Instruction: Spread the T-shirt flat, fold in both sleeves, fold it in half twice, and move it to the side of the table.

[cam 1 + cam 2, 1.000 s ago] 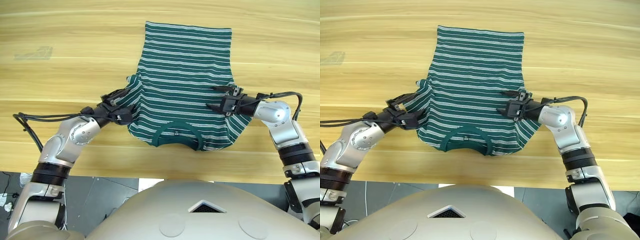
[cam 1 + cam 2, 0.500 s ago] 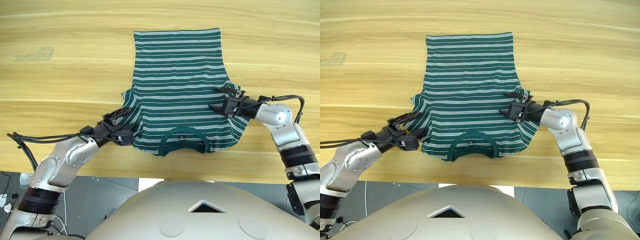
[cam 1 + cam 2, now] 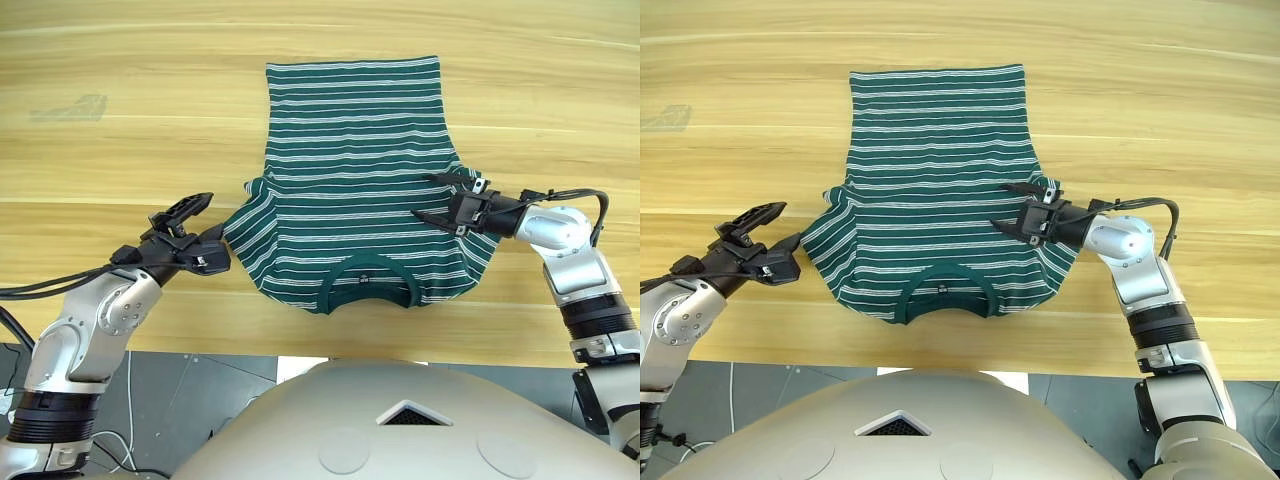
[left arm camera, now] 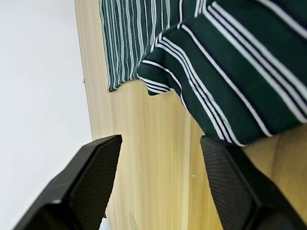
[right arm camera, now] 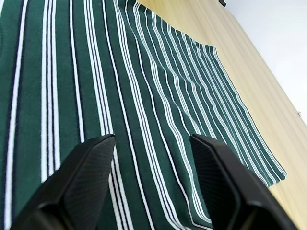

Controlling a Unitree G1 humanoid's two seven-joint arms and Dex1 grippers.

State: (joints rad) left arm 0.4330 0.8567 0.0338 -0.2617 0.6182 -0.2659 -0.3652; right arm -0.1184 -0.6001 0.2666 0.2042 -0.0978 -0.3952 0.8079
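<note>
A dark green T-shirt [image 3: 355, 160] with white stripes lies on the wooden table [image 3: 120, 60], collar [image 3: 365, 283] nearest the front edge and hem at the far side. My left gripper [image 3: 215, 232] is open and holds nothing; it hovers just left of the left sleeve [image 3: 245, 225], apart from the cloth. In the left wrist view its fingers [image 4: 91, 182] frame bare wood, with the sleeve [image 4: 240, 72] just beyond. My right gripper [image 3: 425, 195] is open low over the shirt's right shoulder, and its fingers [image 5: 216, 177] straddle striped cloth [image 5: 144, 72].
The table's front edge [image 3: 200, 345] runs just below the collar. A faint patch [image 3: 65, 107] marks the wood at the far left. Bare wood stretches on both sides of the shirt and beyond its hem.
The shirt first slid toward the front edge. Then my left gripper drew away to the left. The right gripper has barely moved.
</note>
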